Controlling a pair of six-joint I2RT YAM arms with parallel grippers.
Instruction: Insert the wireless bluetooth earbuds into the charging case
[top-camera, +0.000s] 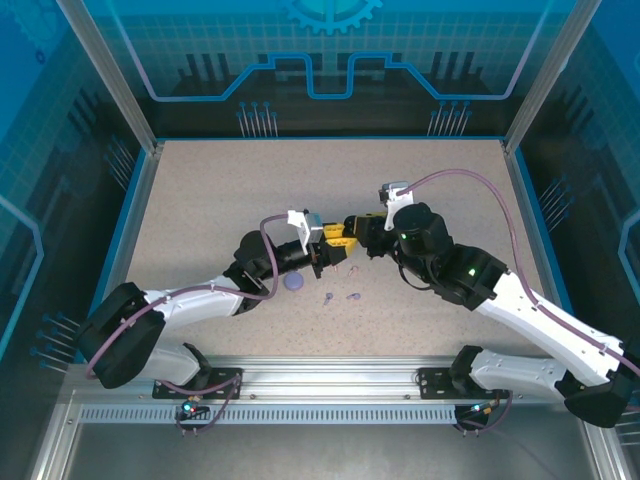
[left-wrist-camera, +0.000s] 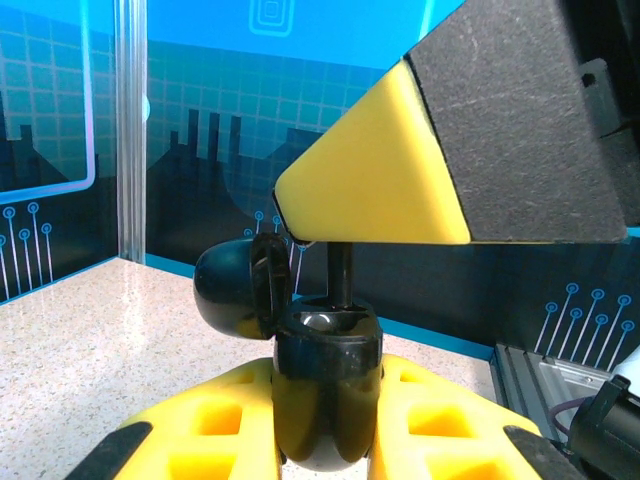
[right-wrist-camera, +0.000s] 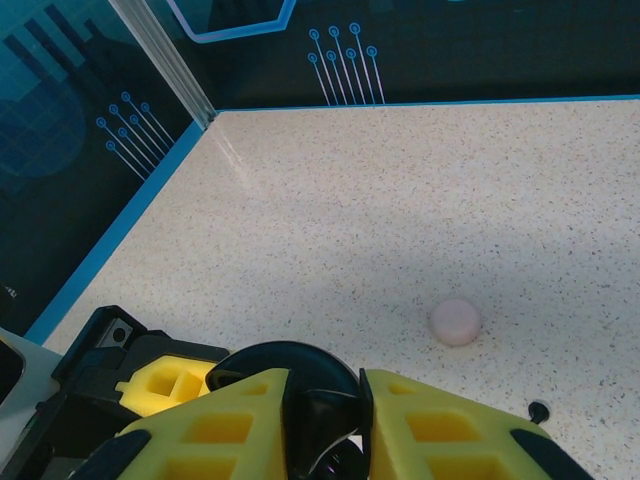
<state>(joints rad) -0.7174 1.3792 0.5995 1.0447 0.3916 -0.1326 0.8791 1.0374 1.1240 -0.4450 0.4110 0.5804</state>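
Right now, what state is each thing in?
black case: lid open, clamped in left gripper
black earbud: pinched by right gripper, stem down at the case
pink case: closed, on table
purple case: closed, on table
lilac earbuds: two, loose on table

Light was bright, even — shadows soft; glare streak on tabletop (right-wrist-camera: 245, 180) toward 11 o'clock; focus was sharp.

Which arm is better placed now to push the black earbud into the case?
Right. Its gripper pinches the black earbud directly above the open case, stem at the opening, while the left gripper only clamps the case steady.
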